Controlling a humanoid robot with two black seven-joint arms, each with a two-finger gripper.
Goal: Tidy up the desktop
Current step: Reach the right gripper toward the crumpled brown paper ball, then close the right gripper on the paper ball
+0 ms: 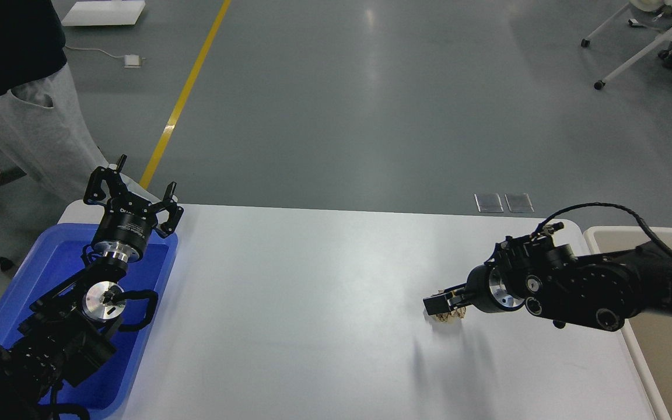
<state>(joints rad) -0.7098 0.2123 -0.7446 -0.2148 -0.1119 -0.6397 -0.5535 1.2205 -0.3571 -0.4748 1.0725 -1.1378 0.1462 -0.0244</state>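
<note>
The white desktop (312, 303) fills the middle of the head view. My right gripper (442, 308) comes in from the right, points left, and hovers low over the desktop's right part. Its fingers are open above a small tan crumpled object (447, 316), partly hidden under them. My left gripper (135, 195) is raised over the far end of the blue tray (38, 280) at the left, with its fingers spread open and nothing in them.
A beige-white bin (657, 326) stands at the desktop's right edge, under my right arm. A person in grey trousers (32, 128) stands beyond the far left corner. Rolling chairs (651, 41) stand at the far right on the grey floor.
</note>
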